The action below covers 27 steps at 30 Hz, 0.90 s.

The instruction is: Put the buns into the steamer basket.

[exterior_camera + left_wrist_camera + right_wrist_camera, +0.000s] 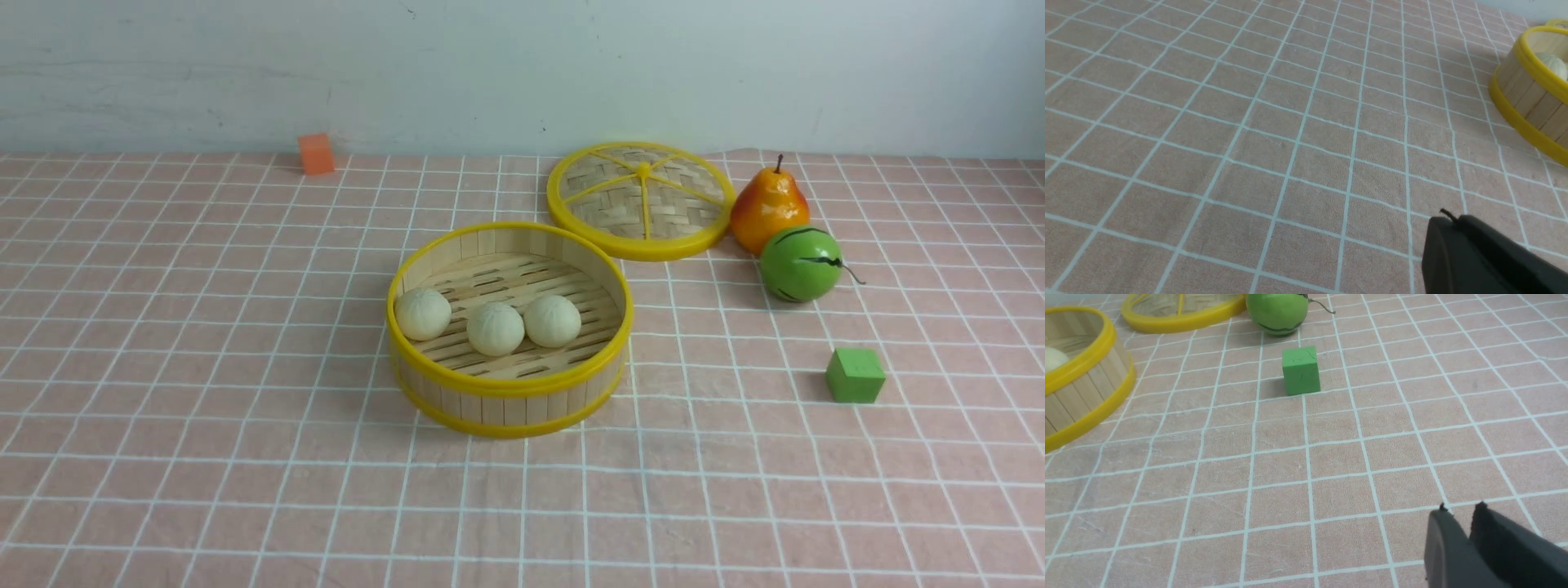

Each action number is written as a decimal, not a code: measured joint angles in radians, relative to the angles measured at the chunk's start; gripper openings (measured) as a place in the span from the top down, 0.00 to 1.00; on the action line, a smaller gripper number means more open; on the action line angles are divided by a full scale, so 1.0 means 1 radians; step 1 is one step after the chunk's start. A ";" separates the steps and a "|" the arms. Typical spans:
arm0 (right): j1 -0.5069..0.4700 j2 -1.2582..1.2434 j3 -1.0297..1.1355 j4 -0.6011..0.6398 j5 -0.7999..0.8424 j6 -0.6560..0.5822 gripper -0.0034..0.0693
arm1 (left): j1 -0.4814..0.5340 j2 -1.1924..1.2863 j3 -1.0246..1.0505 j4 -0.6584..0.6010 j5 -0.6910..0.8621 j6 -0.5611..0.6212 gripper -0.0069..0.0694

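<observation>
Three cream-white buns (423, 314) (495, 328) (553, 320) lie side by side on the slatted floor of the steamer basket (506, 404), which stands mid-table. Neither arm shows in the front view. In the left wrist view my left gripper (1447, 218) hangs shut and empty over bare cloth, well away from the steamer basket (1531, 102), where one bun (1553, 65) peeks over the rim. My right gripper (1461, 508) has a narrow gap between its tips and nothing in it. It hovers over the cloth, far from the steamer basket (1081, 396) with a bun (1054, 359) inside.
The flat woven lid (642, 200) lies behind the basket. To its right are an orange pear (768, 208) and a green striped fruit (800, 264). A green cube (855, 376) sits nearer on the right and an orange cube (316, 153) by the back wall.
</observation>
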 joint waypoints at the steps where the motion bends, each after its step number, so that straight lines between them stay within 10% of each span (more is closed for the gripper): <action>1: 0.000 0.000 0.000 0.000 0.000 0.000 0.82 | 0.000 0.000 0.000 0.000 0.000 0.000 0.92; 27: 0.000 0.000 0.000 0.000 0.000 0.000 0.81 | 0.000 0.000 0.000 0.000 0.000 0.000 0.91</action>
